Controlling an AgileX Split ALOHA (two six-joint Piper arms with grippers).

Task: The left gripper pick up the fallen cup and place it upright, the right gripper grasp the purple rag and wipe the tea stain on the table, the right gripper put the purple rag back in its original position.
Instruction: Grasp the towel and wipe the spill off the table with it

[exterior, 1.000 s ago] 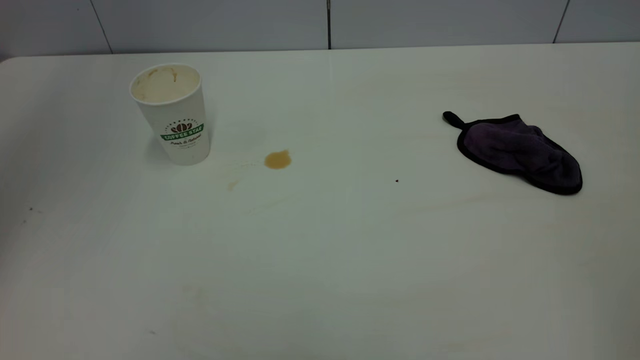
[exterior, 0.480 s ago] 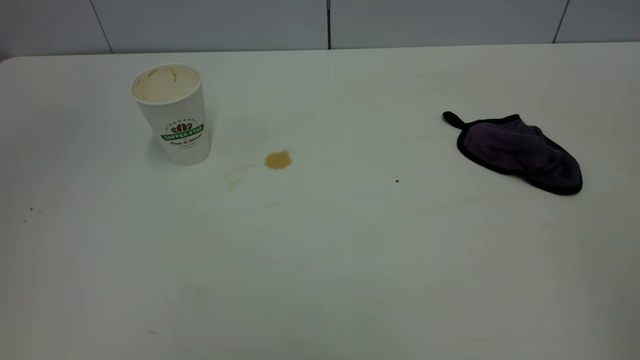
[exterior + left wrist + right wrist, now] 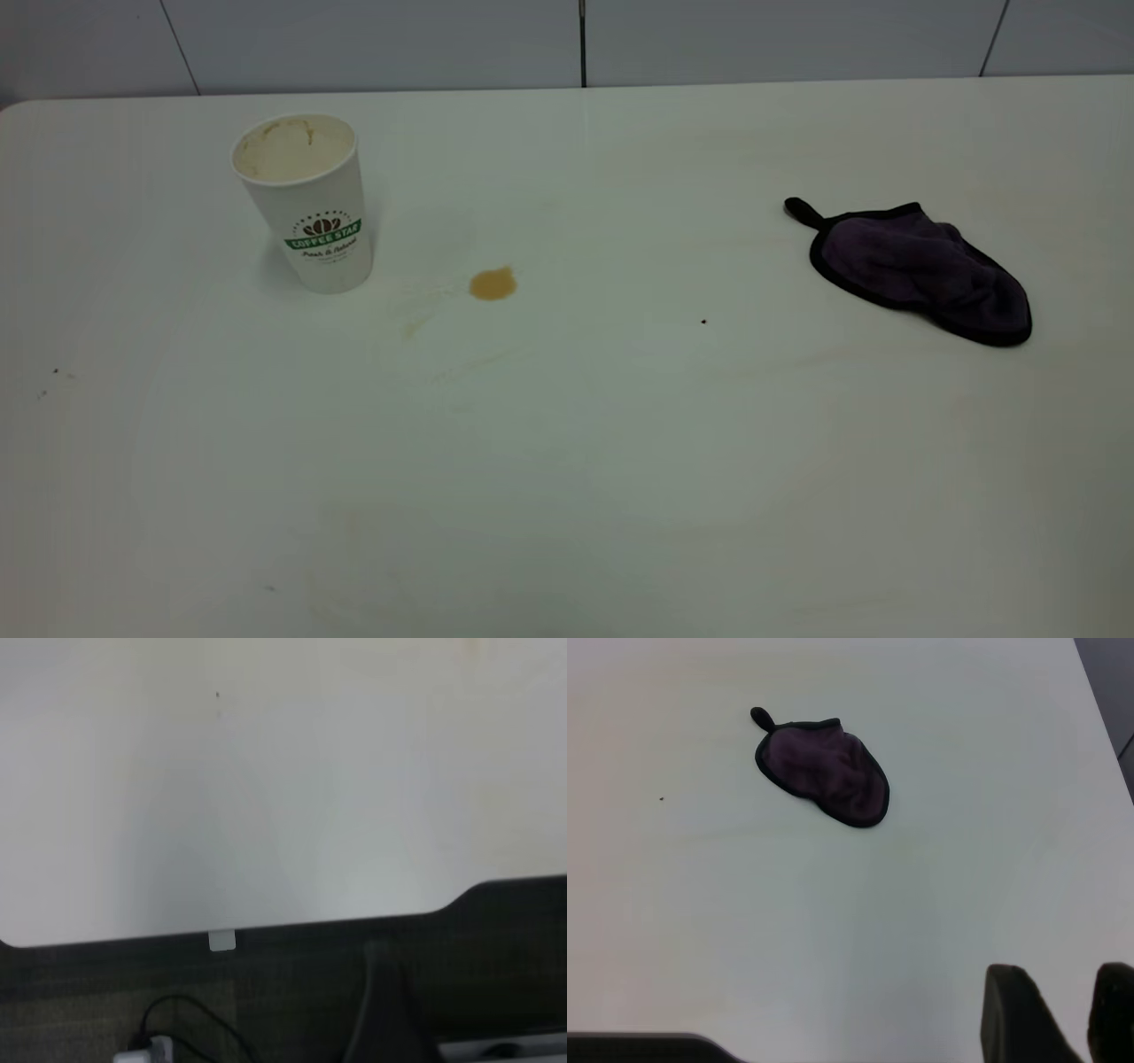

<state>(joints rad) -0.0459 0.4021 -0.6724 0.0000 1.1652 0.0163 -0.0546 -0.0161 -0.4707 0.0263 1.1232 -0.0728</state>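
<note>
**Two steps open: wipe, then return the rag**

1. Right gripper [image 3: 1078, 1014]: I hold it back near the table's [image 3: 567, 496] edge, well short of the rag. Its jaws stand apart, holding nothing.
2. Left gripper [image 3: 383, 1010]: off the table edge. Only a dark sliver shows, so I cannot tell its jaw state.
3. Tea stain [image 3: 493, 283]: unwiped, just right of the cup.
4. Purple rag [image 3: 921, 270]: flat on the right side. Its long axis runs diagonally, and the loop tab points far-left.
5. Cup [image 3: 306, 202]: upright, mouth up, logo facing the camera. I judge that step done.

Next, I judge: reach the right gripper forward, lower it over the rag's bunched middle and close across the short axis.
</note>
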